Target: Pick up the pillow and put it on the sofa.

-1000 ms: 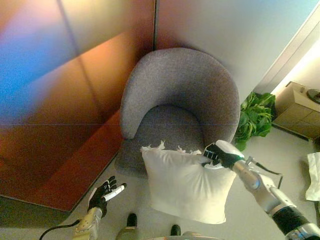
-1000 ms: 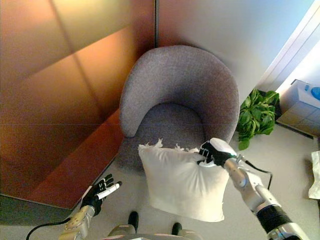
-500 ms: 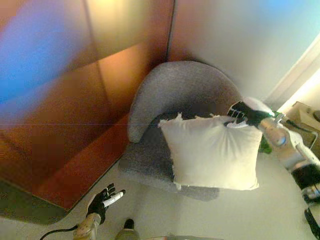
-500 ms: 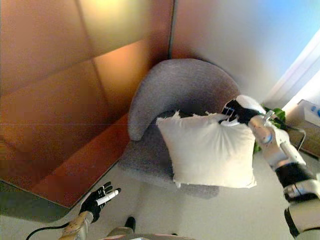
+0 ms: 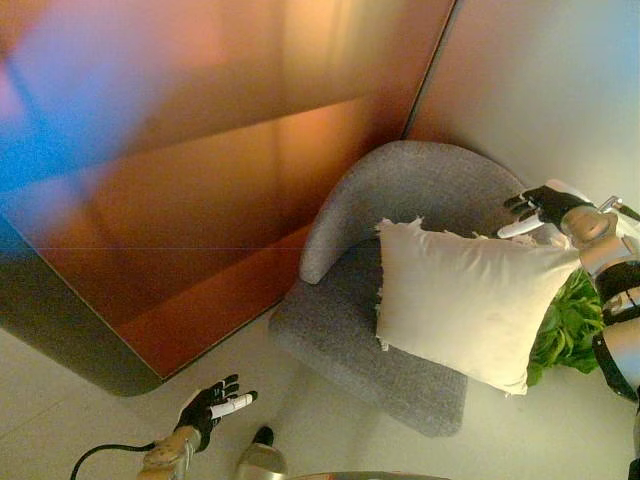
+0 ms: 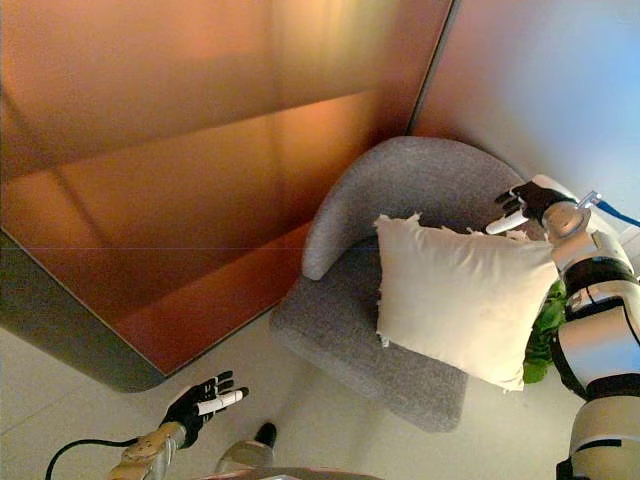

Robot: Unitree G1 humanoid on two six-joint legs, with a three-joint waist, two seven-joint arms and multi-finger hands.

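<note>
Wall (image 5: 200, 150): a big brown-orange wall stands behind the chair and runs down to the floor. A pale wall (image 5: 540, 90) joins it at the corner.
Floor (image 5: 60, 400): light and smooth, at the bottom of the view.
Chair (image 5: 400, 200): a round grey armchair with a curved back. It sits in the corner where the two walls meet.
Pillow (image 5: 465, 300): white and square, with frayed bits along its top edge. It stands up on the chair seat and leans toward the chair's right side. It hides part of the plant.
Plant (image 5: 568, 330): green leaves peek out just behind the pillow's right edge.
Right hand (image 5: 540, 208): it is up by the pillow's top right corner, over the chair back. Its fingers are stretched out and loose, and they hold nothing.
Left hand (image 5: 212, 404): it hangs low over the floor, well apart from the chair. Its fingers are spread out and hold nothing.
</note>
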